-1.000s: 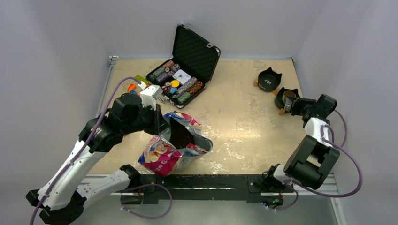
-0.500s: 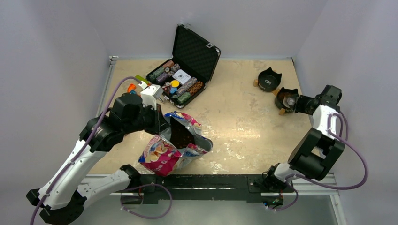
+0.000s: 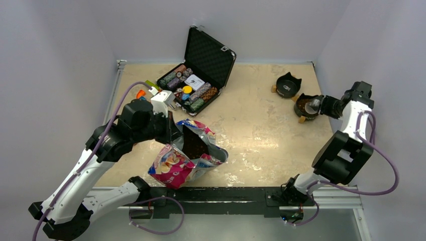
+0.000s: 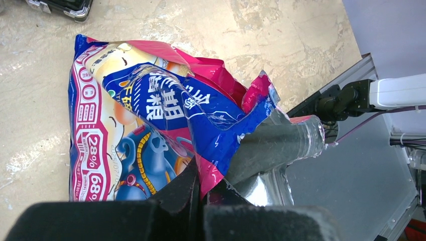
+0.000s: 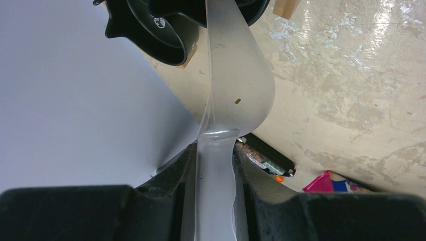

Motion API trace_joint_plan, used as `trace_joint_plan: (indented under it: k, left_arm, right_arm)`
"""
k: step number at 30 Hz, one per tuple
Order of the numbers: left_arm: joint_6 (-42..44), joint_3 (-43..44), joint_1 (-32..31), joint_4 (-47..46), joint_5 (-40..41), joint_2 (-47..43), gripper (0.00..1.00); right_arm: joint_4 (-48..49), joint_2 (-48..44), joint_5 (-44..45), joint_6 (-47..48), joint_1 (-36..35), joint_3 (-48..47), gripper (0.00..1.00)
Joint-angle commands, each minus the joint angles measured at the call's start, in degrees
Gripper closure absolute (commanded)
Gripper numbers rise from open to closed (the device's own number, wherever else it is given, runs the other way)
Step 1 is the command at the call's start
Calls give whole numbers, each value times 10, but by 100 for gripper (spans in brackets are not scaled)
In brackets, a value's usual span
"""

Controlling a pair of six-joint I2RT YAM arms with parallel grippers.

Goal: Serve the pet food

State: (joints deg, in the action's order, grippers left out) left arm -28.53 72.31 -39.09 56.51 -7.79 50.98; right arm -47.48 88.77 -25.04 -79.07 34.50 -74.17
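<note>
Top external: your right gripper (image 3: 325,106) clamps the clear scoop (image 3: 314,104) over the near bowl (image 3: 299,111); roll it fully. Dark-brown pet food (image 3: 193,144) fills the open bag (image 3: 173,168).

Left wrist: your left gripper (image 4: 201,193) pinches the bag's rim; hold steady.

Right wrist: 1 speck (image 5: 238,101) sits in the scoop.

- Bag (image 4: 150,115): glossy printed plastic film, creased; silvery foil-like lining at the mouth.
- Pet food (image 3: 195,143): matt, dark brown, granular.
- Scoop (image 5: 236,85) in my right gripper (image 5: 214,168): frosted translucent plastic, smooth.
- Bowl (image 5: 163,40) with white mark: black, smooth, slight sheen.
- Table top (image 5: 351,75): beige, mottled, worn, patchy shine.
- Case (image 3: 208,52): black shell, metal-looking trim; dimpled matt foam in the lid.
- My left gripper (image 4: 203,193): matt black.
</note>
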Motion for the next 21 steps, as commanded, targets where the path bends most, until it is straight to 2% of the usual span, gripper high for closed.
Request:
trace_joint_plan:
  k: [1,3,7,12,14,17,21]
  left_arm:
    - [-14,23,-1,-28,-10,-5,100]
    - [-19,24,-1,-28,-13,-4,100]
    - [-22,23,-2,-25,-5,-5,100]
    - [-22,26,-1,-23,24,11,100]
    - [-27,26,0,-27,32,22,100]
    - [-53,51,4,0,34,47,100]
    - [-59,53,4,-6,31,70,100]
  right_arm:
    - [-21,-11,8,-14,3,-40,100]
    - [-2,-20,-3,-12,3,-28,100]
    - [102,-61,-18,42,1,21,100]
    - [425,-197,-36,83,2,218,100]
    - [423,-201,-65,134,-1,232,100]
    - [409,-235,-105,206,-53,258,100]
    - [400,-264,-220,290,-184,279,100]
